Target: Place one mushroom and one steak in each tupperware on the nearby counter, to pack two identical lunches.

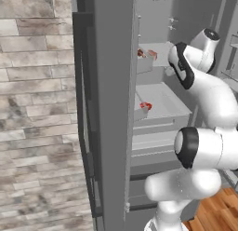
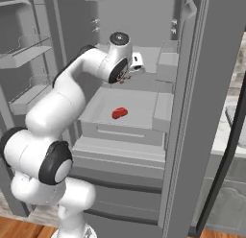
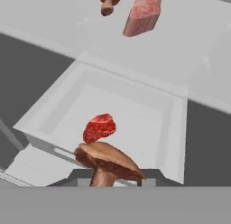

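Note:
My gripper (image 3: 110,178) is shut on a brown-capped mushroom (image 3: 108,161), held inside the open fridge above a white drawer tray (image 3: 178,128). The bright red steak (image 3: 100,127) lies in that tray, just beyond the held mushroom. On the shelf above lie the paler pink steak (image 3: 143,14) and the second mushroom (image 3: 108,1) side by side. From the right base view my gripper (image 2: 126,78) hangs over the tray with the red steak (image 2: 119,112) below it. The red steak (image 1: 146,105) also shows past the door edge. A tupperware is partly in view on the counter at the right edge.
The open fridge door (image 1: 109,109) stands as a tall grey slab at the left, and the other door (image 2: 192,112) at the right. Door bins (image 2: 26,50) line the left side. A strip of pale counter (image 2: 222,131) lies beyond the right door.

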